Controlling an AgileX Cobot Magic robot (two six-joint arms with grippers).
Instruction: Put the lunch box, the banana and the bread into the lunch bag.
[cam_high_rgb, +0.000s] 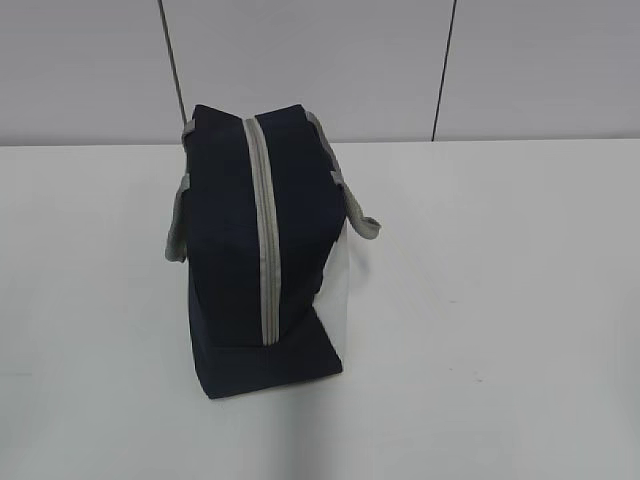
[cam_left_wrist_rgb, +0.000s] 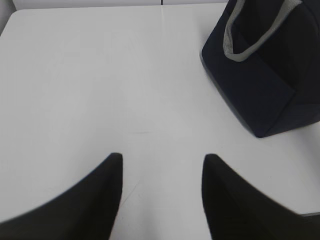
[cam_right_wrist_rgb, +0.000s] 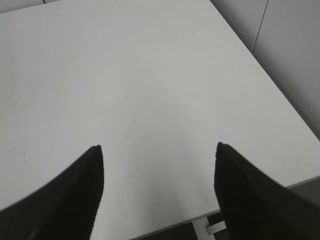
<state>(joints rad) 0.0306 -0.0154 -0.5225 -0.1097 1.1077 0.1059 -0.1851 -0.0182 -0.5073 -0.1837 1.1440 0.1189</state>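
The navy lunch bag (cam_high_rgb: 262, 250) stands on the white table with its grey zipper (cam_high_rgb: 263, 235) shut along the top and grey handles hanging at both sides. In the left wrist view the lunch bag (cam_left_wrist_rgb: 265, 75) sits at the upper right, well away from my left gripper (cam_left_wrist_rgb: 162, 157), which is open over bare table. My right gripper (cam_right_wrist_rgb: 158, 146) is open too, above the table near its front edge, with nothing between its fingers. The lunch box, the banana and the bread are out of view. Neither arm shows in the exterior view.
The white table (cam_high_rgb: 500, 300) spreads on both sides of the bag. Its front edge (cam_right_wrist_rgb: 260, 192) and right edge run close to the right gripper. A grey panelled wall (cam_high_rgb: 320, 60) stands behind the table.
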